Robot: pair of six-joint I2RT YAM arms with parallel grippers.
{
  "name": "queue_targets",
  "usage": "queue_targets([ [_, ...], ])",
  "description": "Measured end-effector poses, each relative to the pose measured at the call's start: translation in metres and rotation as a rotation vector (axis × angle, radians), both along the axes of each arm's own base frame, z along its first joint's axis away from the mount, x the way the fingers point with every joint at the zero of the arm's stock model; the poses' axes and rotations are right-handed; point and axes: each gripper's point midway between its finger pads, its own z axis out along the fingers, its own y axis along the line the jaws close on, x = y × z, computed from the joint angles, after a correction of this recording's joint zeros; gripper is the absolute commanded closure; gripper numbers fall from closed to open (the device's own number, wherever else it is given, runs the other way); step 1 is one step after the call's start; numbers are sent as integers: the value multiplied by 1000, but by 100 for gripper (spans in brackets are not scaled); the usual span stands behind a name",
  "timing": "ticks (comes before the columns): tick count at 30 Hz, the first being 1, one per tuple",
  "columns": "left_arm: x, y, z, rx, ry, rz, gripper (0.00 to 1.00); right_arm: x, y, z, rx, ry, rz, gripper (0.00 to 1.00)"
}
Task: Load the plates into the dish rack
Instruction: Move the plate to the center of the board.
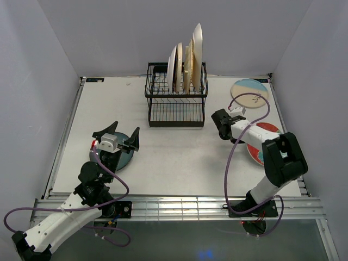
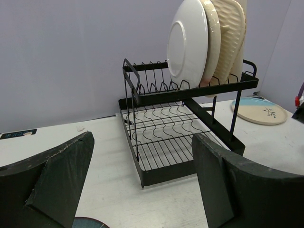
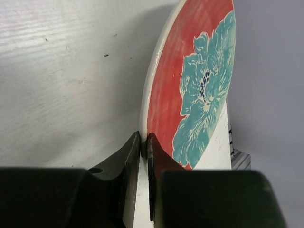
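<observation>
While the left claw (image 1: 126, 128) hangs with its two black fingers spread wide and nothing between them, the right claw (image 3: 144, 140) is pressed together on the rim of a round red plate with a large teal flower (image 3: 190, 95), one finger on either face of the rim. That plate stretches away from the right claw, over the white tabletop (image 1: 179, 157) close to its right edge. Seen from above, the right arm hides part of it. Further beyond the right claw, a round cream-and-blue plate with a small sprig (image 1: 250, 91) lies flat on the tabletop, well apart from the fingers. Directly under the left claw lies a round dark teal plate (image 1: 126, 159), flat on the tabletop and not touched by the fingers. Ahead of the left claw and a little to its right stands the boxy black wire dish rack (image 1: 176, 109). Four pale plates (image 1: 187, 62) stand on edge, packed side by side, in the right-hand part of its slotted upper tier.
</observation>
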Motion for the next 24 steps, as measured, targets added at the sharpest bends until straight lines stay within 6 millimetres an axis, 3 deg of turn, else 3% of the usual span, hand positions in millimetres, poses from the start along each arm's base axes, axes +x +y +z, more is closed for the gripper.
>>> queue_targets([
  [6,0,0,0,0,0,-1,6,1,17,25,108,-118,69,92],
  [17,0,-1,0,3,1,-4,6,-3,61,50,256,-182,228,92],
  [20,0,-1,0,3,1,-4,6,-3,71,50,285,-183,258,92],
  [24,0,-1,-1,4,0,-6,6,-6,84,32,277,-126,294,92],
])
